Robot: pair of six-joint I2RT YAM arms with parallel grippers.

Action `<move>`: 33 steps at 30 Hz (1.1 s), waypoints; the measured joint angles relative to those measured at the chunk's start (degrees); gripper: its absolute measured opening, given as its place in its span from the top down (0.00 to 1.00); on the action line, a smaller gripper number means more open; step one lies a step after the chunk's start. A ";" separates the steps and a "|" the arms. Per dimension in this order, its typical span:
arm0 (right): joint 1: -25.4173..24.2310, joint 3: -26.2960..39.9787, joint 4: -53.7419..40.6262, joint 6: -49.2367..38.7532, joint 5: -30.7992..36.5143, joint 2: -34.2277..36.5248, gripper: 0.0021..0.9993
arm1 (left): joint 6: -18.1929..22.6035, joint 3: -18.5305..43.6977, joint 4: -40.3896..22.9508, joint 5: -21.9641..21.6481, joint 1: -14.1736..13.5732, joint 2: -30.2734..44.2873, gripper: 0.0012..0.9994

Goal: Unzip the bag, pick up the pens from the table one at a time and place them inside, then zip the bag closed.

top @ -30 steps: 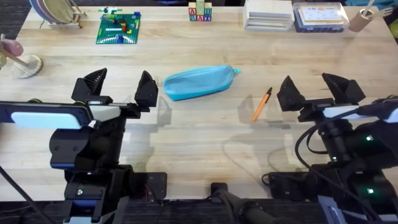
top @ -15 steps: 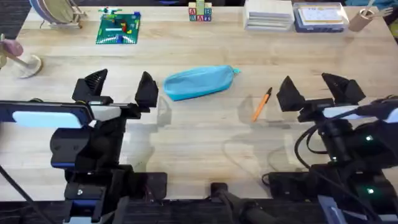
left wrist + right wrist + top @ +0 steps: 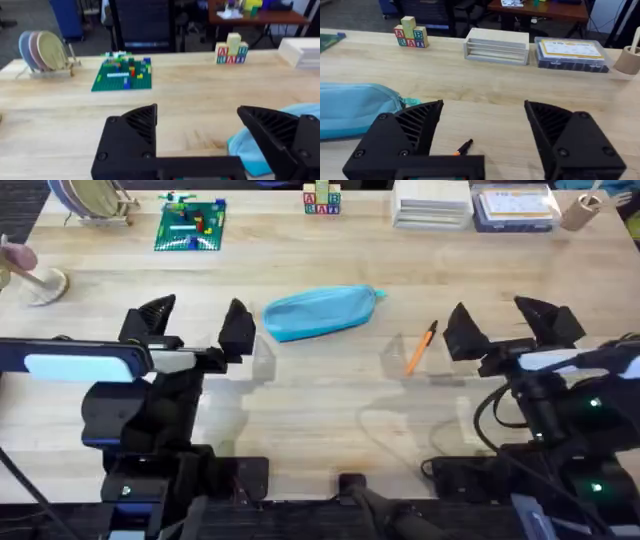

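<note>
a: item 1?
b: light blue soft fabric pouch, elongated oval [image 3: 320, 313], lying flat mid-surface, long axis tilted, zipper-pull end toward the right. no pincer touching it.

a: item 2?
b: slim orange stick pen w/ black tip [image 3: 421, 347], flat on the surface, just right of the pouch and apart from it, black tip pointing away from the arm bases. seen 1 only.

a: carrier?
b: large light wood-grain surface w/ pale plank seams [image 3: 330, 410].

a: left pincer?
b: left pincer [image 3: 196, 328], black fingers spread wide, nothing held, near the pouch's left end. one finger [image 3: 131, 134] sits clear of the fabric; in the left wrist view the other overlaps the pouch edge, contact can't tell.

a: right pincer?
b: right pincer [image 3: 504, 326], fingers wide apart, empty, just right of the pen. in the right wrist view the pen tip [image 3: 464, 146] shows between its fingers.

a: misc, far edge?
b: green brick baseplate w/ small coloured bricks [image 3: 191, 224]; stack of wooden letter blocks [image 3: 322, 200]; pale flat lidded box [image 3: 431, 203]; clear plastic case w/ yellow label [image 3: 515, 205]; dish rack w/ plates [image 3: 88, 200] at the far left corner.
</note>
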 joint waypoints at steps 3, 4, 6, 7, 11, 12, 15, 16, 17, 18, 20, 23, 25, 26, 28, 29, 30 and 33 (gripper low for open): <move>0.00 1.14 -0.61 -0.01 -0.36 0.00 0.00 | 0.00 2.17 -3.98 0.00 0.00 0.00 0.01; 0.00 1.86 -0.62 0.00 -0.40 0.00 0.00 | 0.00 3.30 -5.43 0.00 0.00 0.00 0.01; 0.00 3.60 -0.65 -0.01 -0.40 0.00 0.00 | 0.00 5.73 -7.73 -0.02 0.00 0.00 0.01; 0.00 4.76 -0.61 0.00 -0.40 0.00 0.00 | 0.00 7.15 -8.95 -0.02 0.00 0.00 0.01; 0.00 9.28 -1.21 0.00 -0.40 0.00 0.00 | 0.02 11.92 -13.04 -0.13 0.00 0.00 0.01; 0.00 10.39 -1.97 -0.02 -0.41 0.04 0.00 | 0.02 13.12 -14.35 -0.34 0.00 0.00 0.01; 0.00 13.32 -5.30 -0.02 -0.42 0.09 0.00 | 0.05 16.35 -17.48 -0.86 0.00 0.23 0.01; 0.00 14.23 -6.66 0.00 -0.42 0.23 0.00 | 0.07 17.69 -18.32 -1.00 0.00 0.73 0.01; 0.00 15.12 -7.89 0.00 -0.42 0.49 0.00 | 0.15 18.90 -18.94 -1.17 0.00 1.43 0.01; 0.00 16.31 -9.50 0.00 -0.42 1.03 0.00 | 0.22 20.24 -19.48 -1.38 0.00 2.36 0.01; 0.00 18.64 -12.27 -0.01 -0.42 2.46 0.00 | 0.24 22.66 -20.57 -1.72 0.00 4.42 0.01; 0.00 22.89 -16.26 0.00 -0.44 5.67 0.00 | 0.32 26.30 -22.74 -1.89 0.00 8.64 0.01; 0.00 25.76 -18.61 0.00 -0.44 8.22 0.00 | 0.42 28.60 -24.16 -1.92 0.00 11.93 0.01; 0.00 27.17 -19.58 0.00 -0.46 9.71 0.00 | 0.44 29.70 -24.71 -1.92 0.00 13.73 0.01; 0.00 29.95 -21.33 0.00 -0.51 12.89 0.00 | 0.44 31.87 -25.71 -1.92 0.00 17.37 0.01; 0.00 31.07 -21.94 0.00 -0.56 14.35 0.00 | 0.44 32.91 -26.34 -1.92 0.00 19.01 0.01; 0.00 32.24 -22.80 0.00 -0.57 15.81 0.00 | 0.44 34.10 -27.03 -1.94 0.00 20.87 0.01; 0.00 36.08 -26.13 0.00 -0.59 20.89 0.00 | 0.46 37.48 -29.44 -1.95 0.00 25.56 0.01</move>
